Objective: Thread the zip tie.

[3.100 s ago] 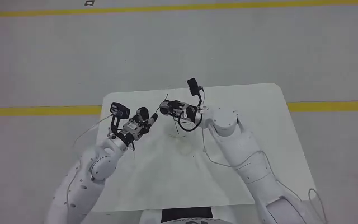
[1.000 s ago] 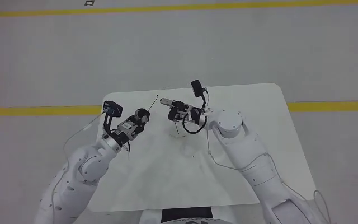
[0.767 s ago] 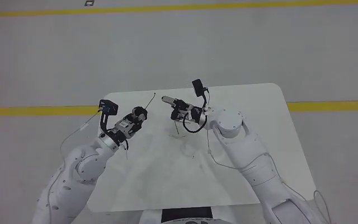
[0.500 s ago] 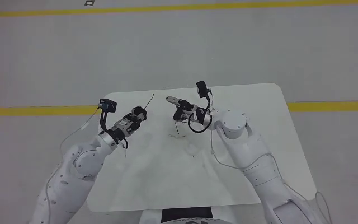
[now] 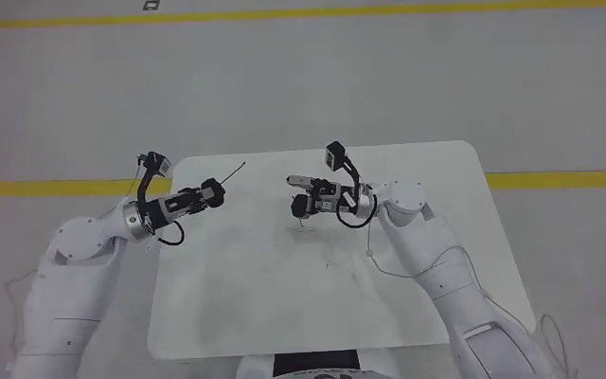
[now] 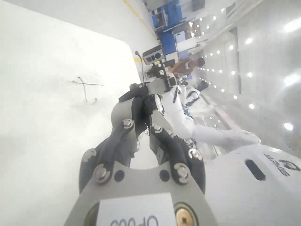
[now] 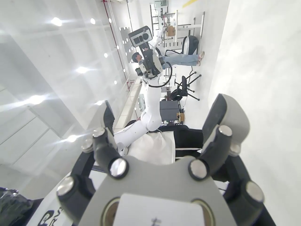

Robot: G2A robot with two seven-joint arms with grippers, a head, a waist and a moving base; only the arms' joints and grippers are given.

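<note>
The left gripper (image 5: 214,192), over the left edge of the tabletop (image 5: 426,284), pinches the zip tie (image 5: 232,174) so its free length points right toward the spread, empty right gripper (image 5: 294,189) near the centre, apparently presenting it for threading.

Desk (image 5: 454,284): white, with rounded corners; you see most of its top bare.
Middle of desk: two thin dark strands (image 6: 83,84) lie flat, crossed and touching.
Nearer the front edge: a tiny dark speck (image 5: 328,266), too small for you to identify.
</note>
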